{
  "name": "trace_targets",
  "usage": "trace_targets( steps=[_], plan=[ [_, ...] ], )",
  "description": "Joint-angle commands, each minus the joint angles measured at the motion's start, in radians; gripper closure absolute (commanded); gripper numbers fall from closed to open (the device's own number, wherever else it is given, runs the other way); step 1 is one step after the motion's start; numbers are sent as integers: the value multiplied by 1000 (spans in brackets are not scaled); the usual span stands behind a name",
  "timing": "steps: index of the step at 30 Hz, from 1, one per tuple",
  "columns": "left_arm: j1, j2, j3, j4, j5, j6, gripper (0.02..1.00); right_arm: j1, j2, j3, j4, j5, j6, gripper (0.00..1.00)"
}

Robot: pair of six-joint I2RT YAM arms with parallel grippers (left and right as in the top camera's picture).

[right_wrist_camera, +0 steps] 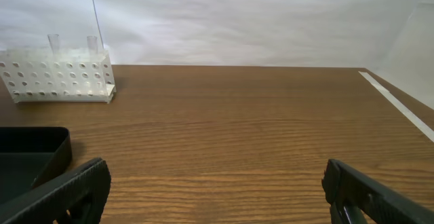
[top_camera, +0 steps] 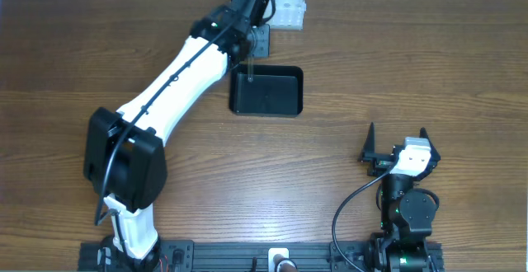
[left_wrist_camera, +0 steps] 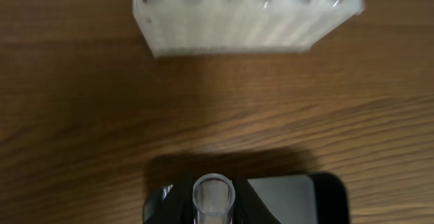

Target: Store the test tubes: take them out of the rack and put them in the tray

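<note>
The white test tube rack [top_camera: 289, 10] stands at the far side of the table; from the right wrist view the rack [right_wrist_camera: 60, 79] has two tubes [right_wrist_camera: 53, 43] upright in it. A black tray [top_camera: 276, 95] lies just in front of it. My left gripper [top_camera: 251, 51] is shut on a clear test tube [left_wrist_camera: 213, 193], held upright over the tray's far left corner [left_wrist_camera: 298, 195], with the rack [left_wrist_camera: 247, 17] beyond it. My right gripper [top_camera: 396, 144] stands open near its base, well clear of the tray, with nothing between its fingers [right_wrist_camera: 64, 193].
Bare wooden table surrounds the tray and rack. A white wall stands behind the rack in the right wrist view. A pale strip [right_wrist_camera: 397, 105] runs along the table's right side.
</note>
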Motion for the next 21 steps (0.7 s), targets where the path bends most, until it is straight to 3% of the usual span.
trace_targets(
  steps=[1, 21],
  plan=[
    [-10, 55, -13, -16, -72, -27, 976, -6, -6, -7, -2, -4, 3, 9],
    [-15, 136, -22, -16, -37, -31, 976, -6, -6, -7, -2, -4, 3, 7]
  ],
)
